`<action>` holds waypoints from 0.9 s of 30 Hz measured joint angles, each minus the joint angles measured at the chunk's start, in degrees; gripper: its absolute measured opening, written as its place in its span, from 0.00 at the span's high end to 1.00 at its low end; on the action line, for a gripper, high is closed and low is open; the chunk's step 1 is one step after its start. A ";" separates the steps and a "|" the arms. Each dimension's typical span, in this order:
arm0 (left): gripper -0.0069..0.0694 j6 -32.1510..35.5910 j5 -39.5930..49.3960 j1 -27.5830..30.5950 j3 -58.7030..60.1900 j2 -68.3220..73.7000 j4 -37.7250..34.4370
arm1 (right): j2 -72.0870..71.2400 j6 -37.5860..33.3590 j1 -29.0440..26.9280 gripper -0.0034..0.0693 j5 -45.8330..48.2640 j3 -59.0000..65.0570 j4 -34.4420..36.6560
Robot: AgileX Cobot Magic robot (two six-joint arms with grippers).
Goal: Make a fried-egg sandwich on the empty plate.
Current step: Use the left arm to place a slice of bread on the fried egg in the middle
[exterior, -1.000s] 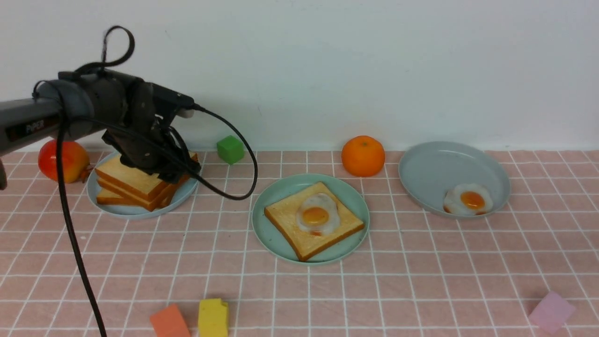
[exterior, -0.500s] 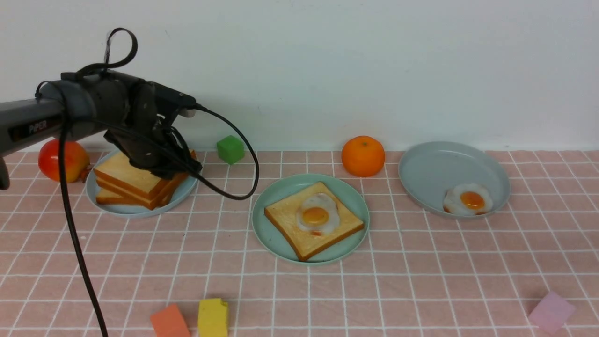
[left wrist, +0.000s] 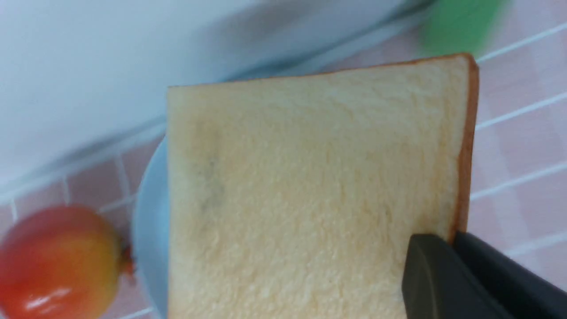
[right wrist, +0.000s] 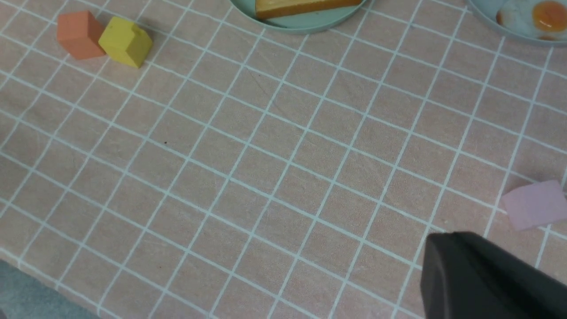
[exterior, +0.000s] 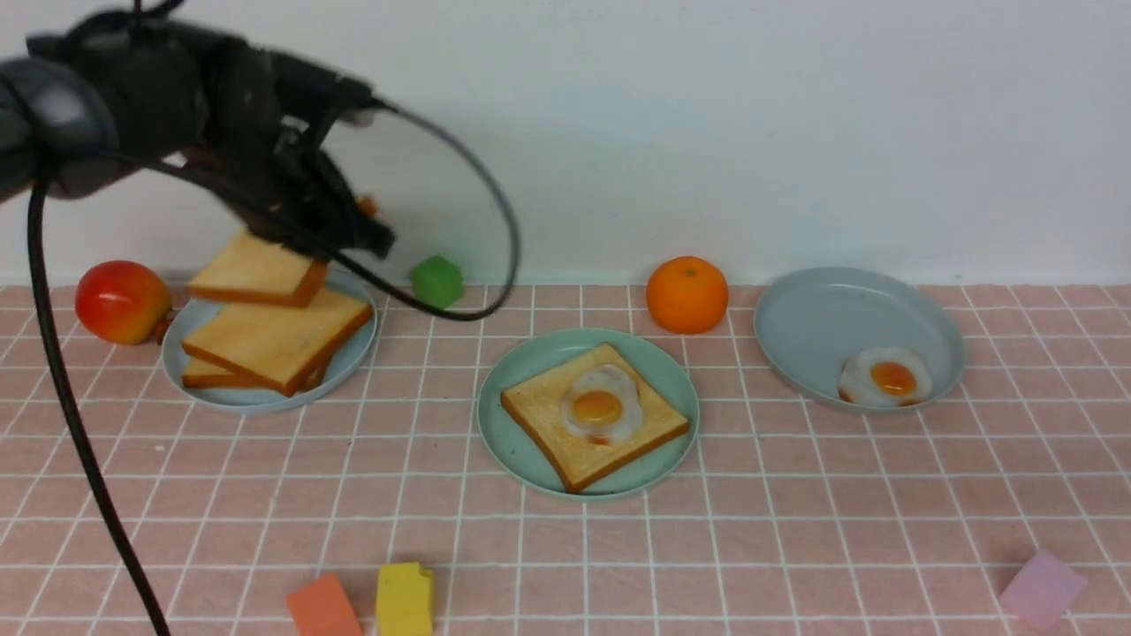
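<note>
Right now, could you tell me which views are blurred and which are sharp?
Front view: the left arm is motion-smeared, the mint-green plate crisp. Left wrist view: the held toast slice is sharp, the green block blurred. Right wrist view: the tablecloth grid is sharp.

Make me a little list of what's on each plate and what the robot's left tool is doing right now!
Left tool: shut on the held toast, in the air above the toast pile
Pale blue plate: holds the toast pile
Green plate: bottom toast with an egg on top
Grey plate: one spare egg
Sandwich: top slice not yet on
</note>
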 joint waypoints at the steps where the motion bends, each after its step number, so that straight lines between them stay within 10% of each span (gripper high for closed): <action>1: 0.91 0.00 0.99 -2.70 -0.02 -0.61 -0.26 | -0.44 0.00 0.00 0.91 0.15 0.00 0.00; 13: 0.91 1.33 -0.55 -22.86 -0.02 7.47 4.42 | -5.42 0.00 0.00 0.91 0.62 0.02 -1.28; 27: 0.91 1.44 -3.72 -23.97 -0.02 11.30 4.34 | -5.70 0.00 0.00 0.91 1.03 0.02 -1.28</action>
